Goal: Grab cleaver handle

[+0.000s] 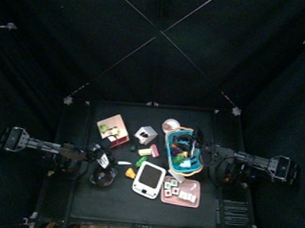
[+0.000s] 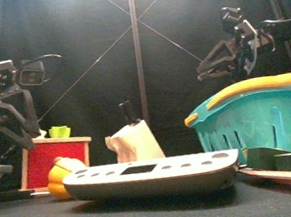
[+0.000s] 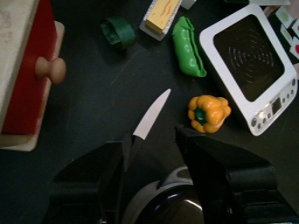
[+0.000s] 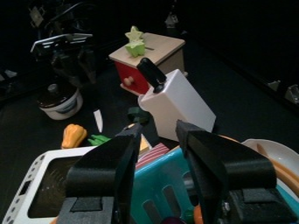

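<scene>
Top view showed the small black table (image 1: 94, 204) crowded, with the teal plastic basket (image 2: 251, 117) on its right side and the flat white rounded-rectangular toy cooktop with a grey centre (image 1: 146, 182) lying flat near the front. A short orange toy pepper lay by the cooktop's left corner, nearest my left arm. I judged it a light, stiff, smooth toy, best pinched from above. My left gripper (image 3: 179, 149) hung tilted down close by, jaws apart and empty; my right gripper (image 4: 166, 144) hovered above the basket, spread wide, holding nothing
</scene>
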Robot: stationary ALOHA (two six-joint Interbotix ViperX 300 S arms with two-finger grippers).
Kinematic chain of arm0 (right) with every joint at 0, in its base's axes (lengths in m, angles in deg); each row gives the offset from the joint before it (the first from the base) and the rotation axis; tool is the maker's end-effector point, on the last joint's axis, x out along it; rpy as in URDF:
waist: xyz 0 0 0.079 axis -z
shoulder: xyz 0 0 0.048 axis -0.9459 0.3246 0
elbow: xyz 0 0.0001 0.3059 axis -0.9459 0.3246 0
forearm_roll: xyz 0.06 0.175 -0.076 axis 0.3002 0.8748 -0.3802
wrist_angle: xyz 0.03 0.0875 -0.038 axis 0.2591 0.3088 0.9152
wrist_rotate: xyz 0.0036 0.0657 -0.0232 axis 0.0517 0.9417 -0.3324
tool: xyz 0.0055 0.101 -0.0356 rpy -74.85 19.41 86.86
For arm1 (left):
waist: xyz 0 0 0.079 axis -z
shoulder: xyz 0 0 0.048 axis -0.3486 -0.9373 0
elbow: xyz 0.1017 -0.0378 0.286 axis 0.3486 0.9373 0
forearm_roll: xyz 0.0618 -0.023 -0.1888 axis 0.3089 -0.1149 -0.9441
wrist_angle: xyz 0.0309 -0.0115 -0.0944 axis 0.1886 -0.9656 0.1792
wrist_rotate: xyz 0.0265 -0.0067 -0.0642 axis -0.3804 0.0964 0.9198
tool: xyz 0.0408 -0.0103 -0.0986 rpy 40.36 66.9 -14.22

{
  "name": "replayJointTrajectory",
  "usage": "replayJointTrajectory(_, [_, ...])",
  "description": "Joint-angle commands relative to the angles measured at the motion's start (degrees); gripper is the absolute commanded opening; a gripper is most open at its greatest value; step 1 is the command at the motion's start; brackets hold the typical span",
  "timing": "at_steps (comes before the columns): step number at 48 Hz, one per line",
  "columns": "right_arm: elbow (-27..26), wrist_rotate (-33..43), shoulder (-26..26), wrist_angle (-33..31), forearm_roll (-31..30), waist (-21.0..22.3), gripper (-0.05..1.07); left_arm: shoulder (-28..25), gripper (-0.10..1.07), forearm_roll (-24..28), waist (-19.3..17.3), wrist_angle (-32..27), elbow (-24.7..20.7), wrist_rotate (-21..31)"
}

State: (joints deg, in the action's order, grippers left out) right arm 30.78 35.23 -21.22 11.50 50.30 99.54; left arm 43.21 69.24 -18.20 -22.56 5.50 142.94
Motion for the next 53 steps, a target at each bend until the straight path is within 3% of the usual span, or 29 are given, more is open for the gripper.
replayJointTrajectory(1, [-0.53, 0.0, -0.26, 0.26, 0.09, 0.18, 0.78, 0.0, 0.83, 0.18, 0.0, 1.85, -1.67, -0.09])
replayJointTrajectory(8, [-0.79, 0.09, -0.26, 0.26, 0.18, 0.18, 0.78, -0.44, 0.83, 2.11, 0.0, 6.68, -3.16, -0.62])
replayJointTrajectory(15, [-0.79, 0.09, -0.09, 0.18, 0.26, 0.18, 0.77, -4.31, 0.83, 8.09, -0.09, 11.34, -6.86, -2.37])
replayJointTrajectory(25, [-0.62, 0.09, 0.09, 0.26, 0.09, 0.18, 0.78, -15.21, 0.83, 15.56, -1.23, 11.95, -16.26, -4.57])
replayJointTrajectory(37, [0.0, 0.09, -0.35, 0.26, 0.09, 0.18, 0.77, -28.83, 0.83, 24.61, -5.8, 9.58, -28.13, -7.12])
replayJointTrajectory(46, [0.79, 0.7, -1.05, -0.53, 0.09, -0.62, 0.77, -32.52, 0.83, 26.72, -7.03, 9.14, -30.94, -7.29])
replayJointTrajectory(53, [-1.58, 0.97, -0.35, -3.43, 0.53, -7.56, 0.77, -32.34, 0.83, 26.72, -6.94, 8.61, -30.59, -7.03])
